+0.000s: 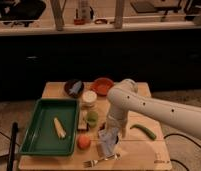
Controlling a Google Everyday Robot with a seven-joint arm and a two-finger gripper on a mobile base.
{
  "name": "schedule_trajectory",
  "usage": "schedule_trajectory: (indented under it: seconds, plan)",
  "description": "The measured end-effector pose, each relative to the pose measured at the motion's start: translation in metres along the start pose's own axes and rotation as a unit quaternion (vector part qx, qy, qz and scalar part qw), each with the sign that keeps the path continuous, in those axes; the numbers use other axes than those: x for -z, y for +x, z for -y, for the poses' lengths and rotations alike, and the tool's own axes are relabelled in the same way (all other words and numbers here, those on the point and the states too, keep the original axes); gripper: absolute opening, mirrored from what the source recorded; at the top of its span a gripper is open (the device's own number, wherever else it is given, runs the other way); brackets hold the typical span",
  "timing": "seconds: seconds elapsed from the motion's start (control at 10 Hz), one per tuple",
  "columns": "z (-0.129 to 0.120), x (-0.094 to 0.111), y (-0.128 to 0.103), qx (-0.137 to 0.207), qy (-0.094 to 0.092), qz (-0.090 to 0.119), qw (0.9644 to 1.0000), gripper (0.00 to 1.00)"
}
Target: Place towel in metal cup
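Wooden table [139, 152]: gripper [113, 134] low at the small pale grey-white cloth towel [106, 145]; clenched or released, I cannot tell. Short silvery metal cup possibly hidden underneath, so placement unconfirmed.

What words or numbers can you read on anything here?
No words or numbers are readable.
Small dark mark on the light wooden table's near right corner: too blurred to read.
Robot's gripper, low over the table's front by the silver metal fork: no markings seen.
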Motion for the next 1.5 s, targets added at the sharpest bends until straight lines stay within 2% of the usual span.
schedule_trajectory:
  seconds: [0.7, 1.5]
  plan:
    - [-0.0053, 0.0015, 0.0056, -0.004, 0.007, 0.002, 1.0, 0.8]
    - [-0.002, 0.0068, 0.0095, -0.003, 0.029, 0.003, 0.9996, 0.8]
